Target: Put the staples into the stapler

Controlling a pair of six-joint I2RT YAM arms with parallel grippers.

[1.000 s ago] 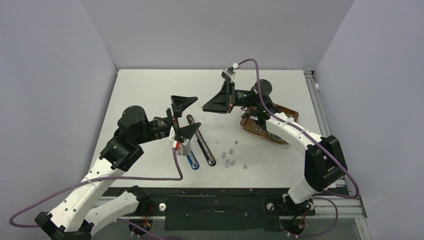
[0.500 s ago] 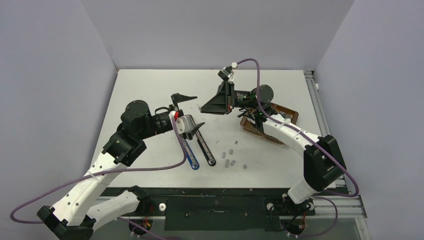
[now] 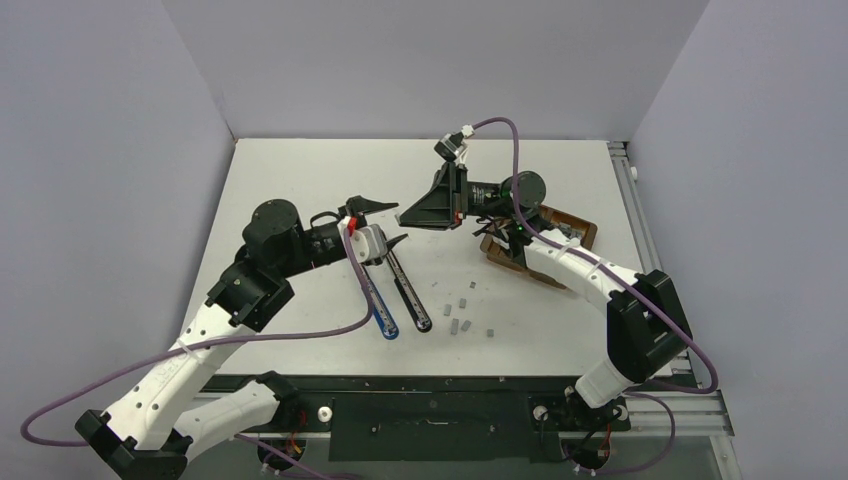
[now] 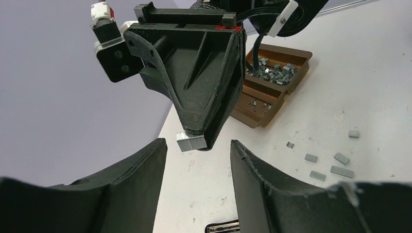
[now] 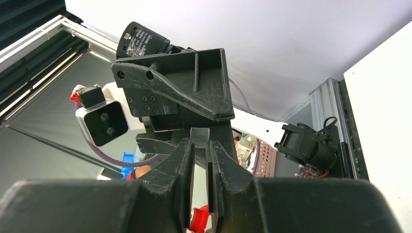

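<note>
My right gripper (image 3: 403,216) hangs above the table's middle, shut on a small silver block of staples (image 5: 199,134) that pokes out past its tips. In the left wrist view that block (image 4: 190,142) sits just beyond my left gripper (image 4: 198,143), whose fingers (image 4: 138,177) stand apart on either side of it without touching. The left gripper (image 3: 390,221) faces the right one, tip to tip. Below them the stapler (image 3: 412,303) lies opened out on the table, a black arm beside a blue one. Loose staples (image 3: 462,322) lie right of it.
A brown two-compartment tray (image 3: 578,229) sits at the right under the right arm, one compartment holding a heap of staples (image 4: 274,73). Grey walls close in the table on three sides. The right arm's cable loops above the tray.
The left gripper's jaws have narrowed from wide open to about half, and its wrist has turned. The right gripper has shifted slightly left, bringing the staple block up to the left fingertips.
</note>
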